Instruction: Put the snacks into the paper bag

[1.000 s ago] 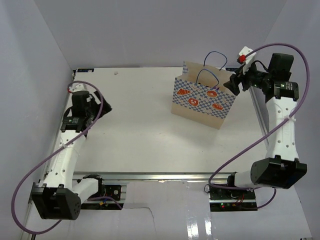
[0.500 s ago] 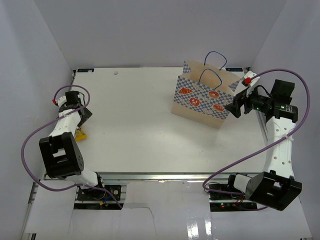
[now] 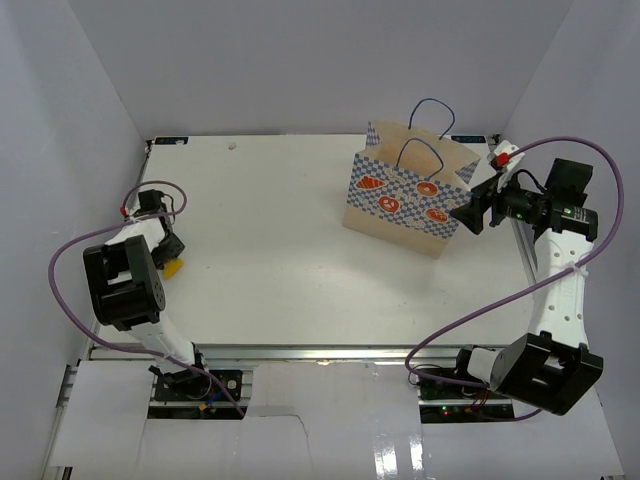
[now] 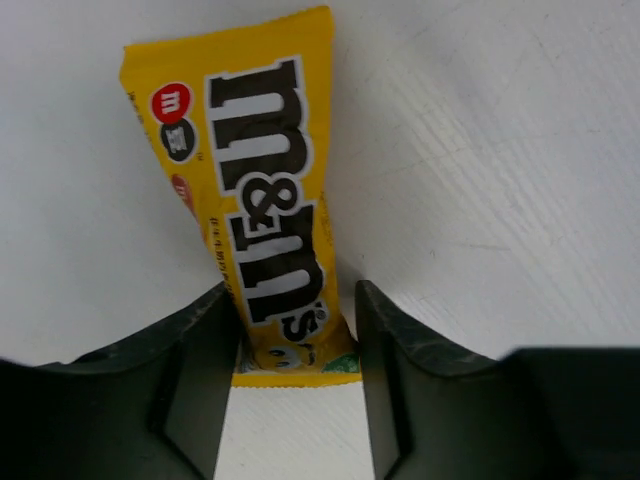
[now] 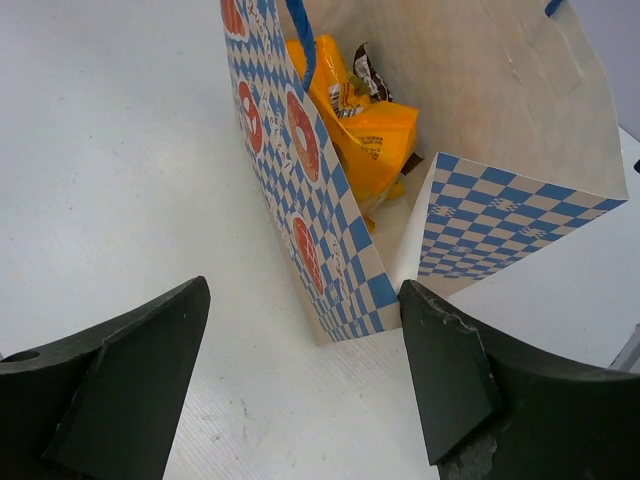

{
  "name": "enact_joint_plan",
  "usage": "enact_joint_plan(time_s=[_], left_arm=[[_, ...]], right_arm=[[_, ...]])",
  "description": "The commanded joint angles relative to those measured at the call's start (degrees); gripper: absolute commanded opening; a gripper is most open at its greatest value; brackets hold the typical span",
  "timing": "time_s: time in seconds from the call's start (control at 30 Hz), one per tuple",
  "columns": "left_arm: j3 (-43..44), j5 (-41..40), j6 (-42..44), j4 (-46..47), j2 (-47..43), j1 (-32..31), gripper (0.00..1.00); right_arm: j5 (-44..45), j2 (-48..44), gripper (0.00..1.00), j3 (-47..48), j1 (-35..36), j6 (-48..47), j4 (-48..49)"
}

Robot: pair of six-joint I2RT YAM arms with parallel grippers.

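1. Arm first: my left one has swung down from mid-air to the left edge of the table point(image 3: 280, 250). The small yellow candy packet point(image 4: 255, 190) lies flat there, well apart from the paper bag point(image 3: 400, 205).
2. My left claw point(image 4: 292, 300), wide a second ago, has narrowed round the packet's near end. Its fingers sit right against the sides, but I cannot tell whether the pinch is firm yet.
3. My right claw point(image 5: 302, 290) has eased back beside the bag, spread wide and empty.
4. The orange crinkly bag point(image 5: 375, 135) is already inside. I see no other loose packet, so I judge this the last pick, with the lift and carry across still to come.
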Motion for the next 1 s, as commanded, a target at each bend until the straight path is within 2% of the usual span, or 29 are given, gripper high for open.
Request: enact_joint_plan(time_s=[0.0,0.03,0.13,0.17,0.3,0.4,0.43,0.5,0.57,0.73,0.8,0.83,0.97], left_arm=[[-0.07,2.67,1.19,2.29,-1.14,0.51,0.55],[-0.07,2.94,0.84,2.38,-1.14,0.51,0.43],[-0.07,5.04,0.49,2.99,-1.31,0.51,0.32],[-0.16,5.66,0.14,3.17,-1.4,0.6,0.24],[-0.33,12.06,-0.13,6.15,-4.2,0.51,0.18],[-0.33,23.64,-0.83,12.12,-7.54,-0.28,0.16],[-0.25,30.38,-0.75,14.48,-8.25,-1.85,0.15],[1.58,36.83,-0.66,20.82,-9.48,-4.14,0.15],[4.66,43.24,0.56,24.51,-10.01,-9.4,0.15],[21.24,50.21,9.25,26.37,-7.91,-24.85,0.14],[25.83,52.76,11.9,26.99,-5.98,-29.09,0.14],[30.29,53.29,14.96,27.16,-5.19,-33.28,0.14],[39.71,52.16,23.65,26.73,-0.53,-41.93,0.15]], right_arm=[[-1.92,0.92,0.82,2.17,-0.7,1.59,-0.12],[-2.62,1.1,0.82,2.26,-0.79,2.11,-0.12],[-3.06,1.19,0.83,2.87,-0.79,2.64,-0.03],[-3.15,1.36,0.83,3.05,-0.79,2.82,-0.03],[-3.15,1.36,0.83,4.1,-0.79,2.91,-0.56],[-4.2,1.36,0.83,4.63,-0.79,3.0,-0.65],[-5.51,1.19,0.83,4.98,-0.79,2.91,-0.65],[-7.19,1.28,0.83,5.33,-0.79,2.3,-1.61],[-9.13,1.19,0.83,5.77,-0.79,1.94,-1.96],[-8.52,0.84,0.83,5.77,-0.79,2.03,-2.58],[-8.34,0.57,0.83,5.6,-0.79,2.12,-2.76],[-8.08,0.22,0.83,5.51,-0.79,2.29,-2.76],[-7.55,-0.92,0.83,4.72,-0.79,3.08,-2.93]])
